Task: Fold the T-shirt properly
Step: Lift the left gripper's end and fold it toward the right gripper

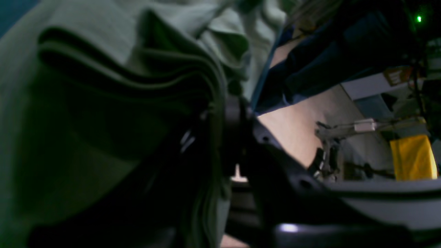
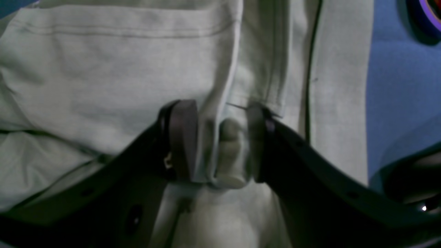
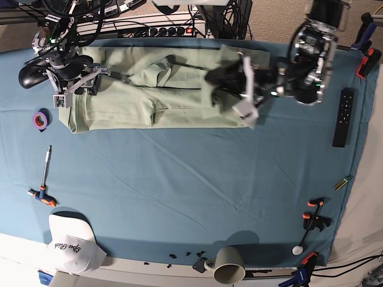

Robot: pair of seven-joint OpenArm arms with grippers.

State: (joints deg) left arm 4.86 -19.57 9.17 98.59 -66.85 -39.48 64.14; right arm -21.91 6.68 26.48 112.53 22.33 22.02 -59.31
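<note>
The pale sage-green T-shirt (image 3: pixel 179 101) lies spread along the far side of the blue table cloth (image 3: pixel 191 179). My left gripper (image 3: pixel 216 79) is at its right part, shut on several stacked layers of fabric. In the left wrist view these layers (image 1: pixel 103 69) bunch against the gripper (image 1: pixel 224 113). My right gripper (image 3: pixel 94 81) is at the shirt's left end. In the right wrist view its two fingers (image 2: pixel 182 137) stand part open with a raised fold of the shirt (image 2: pixel 103 69) between them, near a hem seam. The collar and neck label do not show clearly.
A purple tape roll (image 3: pixel 40 119) lies left of the shirt, also in the right wrist view (image 2: pixel 427 13). A screwdriver (image 3: pixel 45 179), white cap (image 3: pixel 72 242) and mug (image 3: pixel 229 266) sit toward the front. A black remote (image 3: pixel 341 118) and clamps (image 3: pixel 314 218) are at the right.
</note>
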